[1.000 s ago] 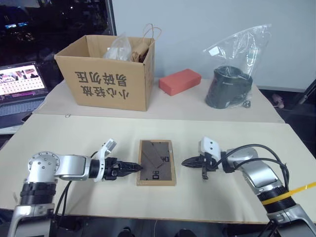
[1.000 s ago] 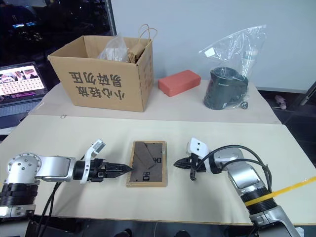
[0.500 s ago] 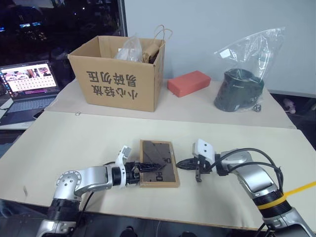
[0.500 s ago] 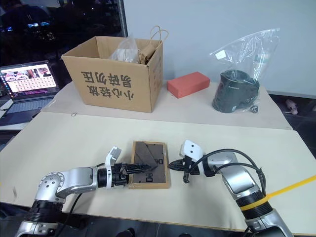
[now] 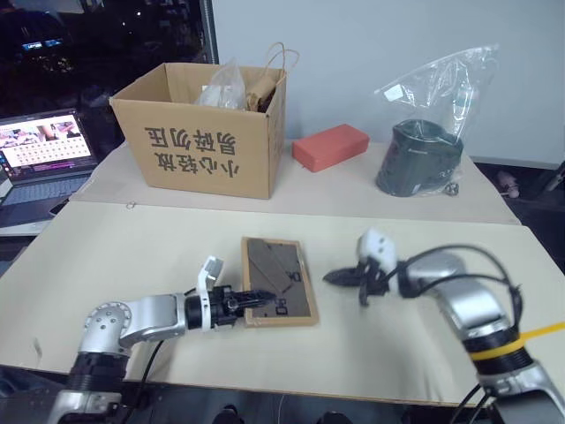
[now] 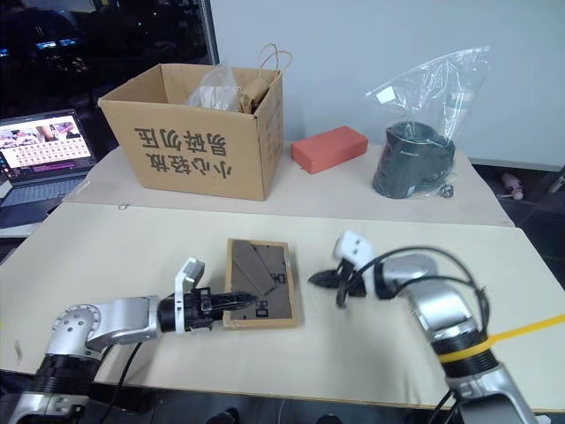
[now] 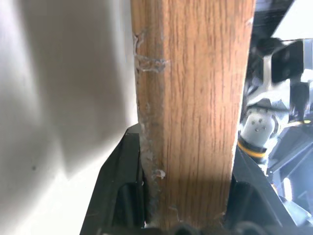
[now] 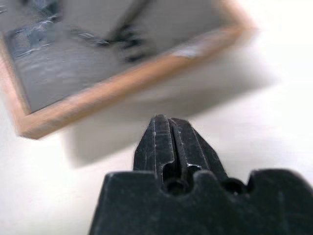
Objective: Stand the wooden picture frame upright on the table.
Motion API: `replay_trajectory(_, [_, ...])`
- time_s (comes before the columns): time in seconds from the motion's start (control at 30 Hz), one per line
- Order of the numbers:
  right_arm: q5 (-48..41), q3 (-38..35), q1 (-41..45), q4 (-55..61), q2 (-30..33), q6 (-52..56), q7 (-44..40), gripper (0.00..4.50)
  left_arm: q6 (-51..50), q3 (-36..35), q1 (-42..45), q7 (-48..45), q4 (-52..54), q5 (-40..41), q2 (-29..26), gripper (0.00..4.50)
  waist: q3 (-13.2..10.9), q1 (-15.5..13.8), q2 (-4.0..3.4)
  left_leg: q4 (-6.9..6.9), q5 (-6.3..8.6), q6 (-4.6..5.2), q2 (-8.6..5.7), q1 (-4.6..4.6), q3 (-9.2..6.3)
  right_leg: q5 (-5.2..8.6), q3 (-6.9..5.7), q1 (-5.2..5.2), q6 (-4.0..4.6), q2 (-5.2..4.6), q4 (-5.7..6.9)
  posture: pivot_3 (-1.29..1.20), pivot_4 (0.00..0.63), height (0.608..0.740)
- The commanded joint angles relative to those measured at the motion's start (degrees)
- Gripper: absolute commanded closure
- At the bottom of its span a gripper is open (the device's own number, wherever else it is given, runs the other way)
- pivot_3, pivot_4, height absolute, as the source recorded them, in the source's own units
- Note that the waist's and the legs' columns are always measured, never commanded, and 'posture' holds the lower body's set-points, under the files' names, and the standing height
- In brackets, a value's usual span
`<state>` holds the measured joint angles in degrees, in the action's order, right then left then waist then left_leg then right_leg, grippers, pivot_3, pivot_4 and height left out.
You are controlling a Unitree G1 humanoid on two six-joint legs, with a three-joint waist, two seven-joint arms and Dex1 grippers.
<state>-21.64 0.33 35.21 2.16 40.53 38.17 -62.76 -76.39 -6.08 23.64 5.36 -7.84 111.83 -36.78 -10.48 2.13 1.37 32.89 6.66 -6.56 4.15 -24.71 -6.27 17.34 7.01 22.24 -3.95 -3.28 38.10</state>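
Observation:
The wooden picture frame (image 5: pixel 278 281) is back-up, lifted a little off the table (image 5: pixel 132 256), its dark brown panel facing me. It is turned a little askew. My left gripper (image 5: pixel 251 301) is shut on the frame's near left corner. In the left wrist view the light-wood edge (image 7: pixel 195 98) sits between the two black fingers (image 7: pixel 124 186). My right gripper (image 5: pixel 328 278) hovers just right of the frame, apart from it and shut on nothing. In the right wrist view a shadow lies under the frame's edge (image 8: pixel 122 83), so that side looks slightly raised.
At the back stand a cardboard box (image 5: pixel 207 132) with bags in it, a red block (image 5: pixel 329 146), and a dark object in a clear plastic bag (image 5: pixel 419 159). A laptop (image 5: pixel 40 155) sits at the far left.
My left gripper reached the frame's left edge and shut on it. The right gripper rose and drew away from the frame's right edge. The frame has turned slightly.

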Motion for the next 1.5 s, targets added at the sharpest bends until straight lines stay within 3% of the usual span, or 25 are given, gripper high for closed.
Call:
replay_trajectory(0.03, [-13.38,-8.71,5.08,5.07,1.27,13.19,-0.25,2.71,-2.54,0.7,3.16,-5.38,0.27,-1.94,-3.56,3.34,0.0,0.11,0.0,-0.05,0.0,0.01,0.0,0.0,-0.01,0.0,-0.01,0.0,0.0,0.0,-0.04,0.0,0.15,0.74])
replay_trajectory(0.1, [-18.09,-10.61,8.17,6.89,1.09,19.08,1.42,2.03,-2.82,2.01,4.43,-7.01,-0.48,-5.83,-3.89,3.34,0.0,0.31,0.0,-0.1,0.03,0.04,0.0,0.0,-0.01,0.02,-0.01,-0.01,-0.01,-0.02,-0.07,0.0,0.15,0.74])
replay_trajectory(0.3, [-15.68,1.38,10.2,12.75,-2.87,23.1,7.81,0.03,-3.02,7.53,9.41,-13.35,6.3,-20.06,-0.8,3.34,-0.05,0.64,0.1,-0.11,0.03,0.04,-0.02,-0.02,-0.01,0.03,-0.03,0.04,-0.01,-0.02,-0.07,0.0,0.15,0.74])
replay_trajectory(0.47, [-12.43,7.93,9.02,11.44,-2.04,19.7,6.35,0.03,-4.07,8.31,9.95,-17.46,11.73,-24.0,-0.22,3.34,-0.06,0.32,0.11,-0.07,0.02,0.04,-0.04,-0.26,-0.01,0.02,-0.05,0.19,-0.02,-0.05,-0.09,0.0,0.15,0.74])
replay_trajectory(0.67, [-12.07,9.67,8.47,9.14,-3.48,18.53,5.59,0.03,-5.04,7.62,8.73,-19.44,14.52,-26.31,0.17,3.34,-0.06,0.58,0.11,-0.06,0.02,0.05,-0.04,-0.26,-0.01,0.02,-0.05,0.21,-0.03,-0.06,-0.06,0.0,0.15,0.74])
replay_trajectory(0.83, [-16.95,8.42,5.25,15.89,-6.09,13.79,0.29,0.03,-5.75,5.98,9.47,-17.79,9.44,-24.06,2.55,3.34,-0.07,0.48,0.12,-0.04,0.02,0.05,-0.04,-0.27,-0.01,0.03,-0.06,0.21,-0.04,-0.06,-0.05,0.0,0.15,0.74])
replay_trajectory(1.13, [-17.5,2.86,-0.04,20.75,0.25,8.21,-3.51,0.03,-8.88,1.04,11.41,-20.27,-5.5,-20.3,2.75,3.34,-0.07,0.48,0.12,0.04,0.02,0.07,-0.05,-0.3,-0.05,0.03,-0.1,0.19,-0.07,-0.06,-0.04,0.0,0.15,0.74])
replay_trajectory(1.3, [-7.22,2.8,-1.08,15.66,4.26,-0.56,0.74,0.03,-11.05,0.22,12.15,-23.45,-7.73,-20.34,2.92,3.34,-0.07,0.79,0.12,0.03,0.02,0.07,-0.05,-0.28,-0.05,0.03,-0.09,0.21,-0.07,-0.06,-0.03,0.0,0.15,0.74])
replay_trajectory(1.4, [1.98,1.72,-4.6,9.79,7.78,-13.61,2.25,0.03,-13.18,-0.6,13.01,-25.85,-10.57,-19.53,2.89,3.34,-0.07,0.4,0.13,0.05,0.02,0.07,-0.07,-0.29,-0.05,0.05,-0.09,0.19,-0.11,-0.07,-0.06,0.0,0.15,0.74])
replay_trajectory(1.5, [5.62,0.62,-7.19,8.19,7.12,-22.03,4.58,0.03,-14.75,-1.54,14.01,-27.9,-13.77,-20.37,2.92,3.34,-0.07,0.29,0.14,0.02,0.04,0.09,-0.13,-0.31,-0.05,0.07,-0.1,0.2,-0.15,-0.12,-0.12,0.0,0.15,0.74])
